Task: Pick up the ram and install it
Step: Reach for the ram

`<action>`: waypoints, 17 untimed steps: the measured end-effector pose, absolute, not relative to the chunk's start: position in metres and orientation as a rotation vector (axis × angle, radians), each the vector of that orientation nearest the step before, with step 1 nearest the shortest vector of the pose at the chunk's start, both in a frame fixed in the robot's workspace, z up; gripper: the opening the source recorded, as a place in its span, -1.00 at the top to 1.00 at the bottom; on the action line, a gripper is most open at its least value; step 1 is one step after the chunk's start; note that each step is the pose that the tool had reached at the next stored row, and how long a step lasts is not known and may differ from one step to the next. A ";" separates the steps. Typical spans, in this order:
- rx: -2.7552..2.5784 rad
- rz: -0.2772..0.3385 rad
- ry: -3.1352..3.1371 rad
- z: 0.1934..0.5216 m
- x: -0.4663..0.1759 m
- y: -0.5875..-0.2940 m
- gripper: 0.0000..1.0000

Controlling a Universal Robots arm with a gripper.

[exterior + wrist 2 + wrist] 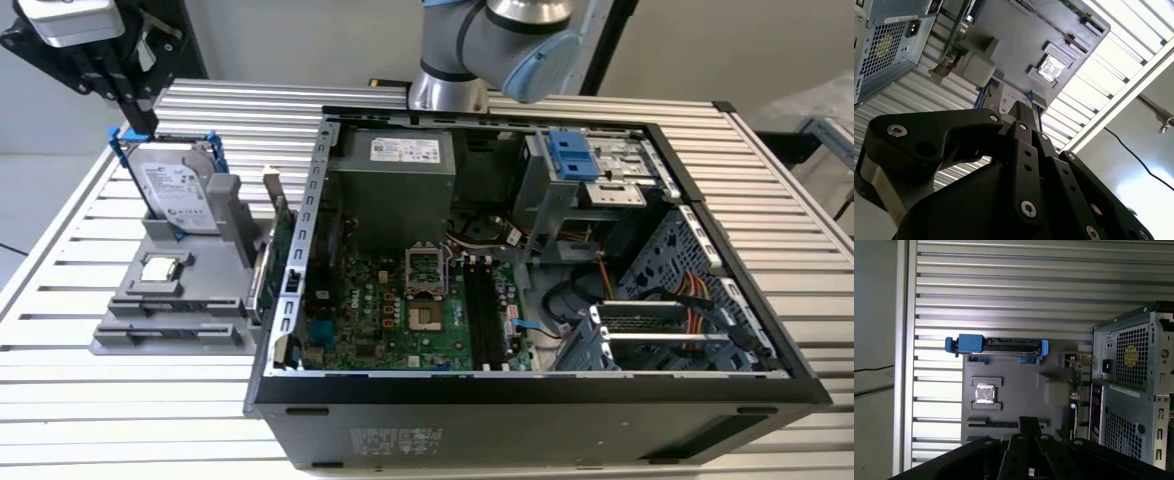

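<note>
Jaws look closed together with nothing between them, going by both wrist views. The gripper (139, 120) hangs over the far end of the grey holder (147, 340), above the drive (176, 190), on the exterior view's left. The ram (256, 266) stands on its long edge in the slots at the holder's near end, well apart from the gripper and untouched. The chip (160, 268) lies in the holder between drive and near edge.

I judge the step in hand to be the approach to the ram. Doing it well calls for parting the jaws before going down, turning the wrist so each pad faces a flat side of the stick, and gripping at mid-length so it lifts level. There is open space along its long sides, and a slow, straight descent suits
</note>
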State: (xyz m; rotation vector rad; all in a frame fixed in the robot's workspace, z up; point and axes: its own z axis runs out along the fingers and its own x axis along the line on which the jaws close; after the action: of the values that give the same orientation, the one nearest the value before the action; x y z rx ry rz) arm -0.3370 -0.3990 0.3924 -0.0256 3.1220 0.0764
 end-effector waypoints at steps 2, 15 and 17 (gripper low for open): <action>-0.025 0.076 3.122 0.392 -0.337 -0.399 1.00; -0.019 0.076 3.123 0.392 -0.337 -0.412 1.00; -0.018 0.076 3.123 0.392 -0.337 -0.415 1.00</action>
State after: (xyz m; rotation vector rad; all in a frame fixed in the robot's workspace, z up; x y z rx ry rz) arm -0.3371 -0.4148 0.3918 -0.0179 3.1226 0.0764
